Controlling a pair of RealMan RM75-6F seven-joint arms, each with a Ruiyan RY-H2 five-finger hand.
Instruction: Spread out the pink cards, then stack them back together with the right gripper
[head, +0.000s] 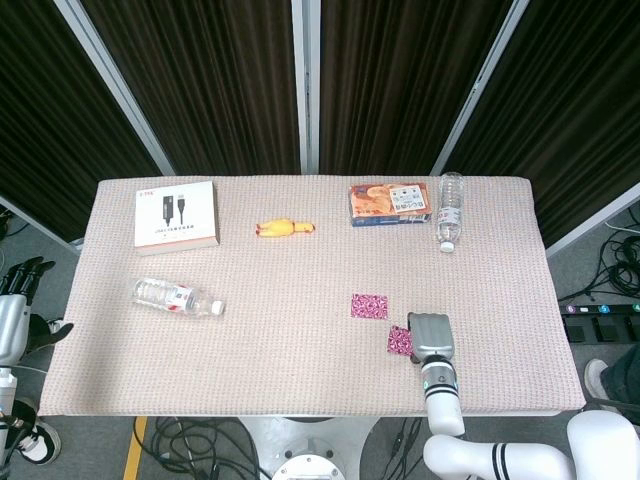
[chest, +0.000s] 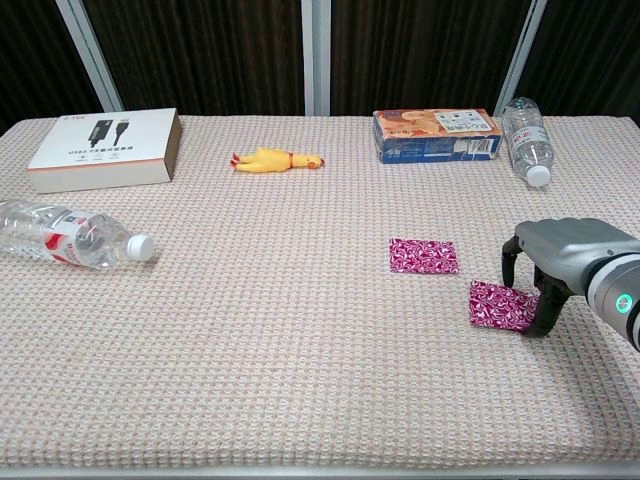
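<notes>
A white cable box (head: 176, 216) lies at ten o'clock, a clear bottle (head: 176, 296) below it; rubber chicken (head: 284, 229), snack box (head: 389, 203) and second bottle (head: 450, 209) line twelve to two.

right hand (chest: 560, 262) low, fingers (chest: 548, 310) curled downward, left hand (head: 12, 300) at side

Two pink cards (chest: 423, 256) (chest: 500, 304) (patterned), flat on table, near each other, apart.

The right hand (chest: 545, 270) is cut off past the wrist by the chest view's right edge. Part of the nearer pink card (chest: 502, 304) is hidden behind its fingers. The left hand (head: 17, 300) is clipped by the head view's left edge; its grasp cannot be told.
</notes>
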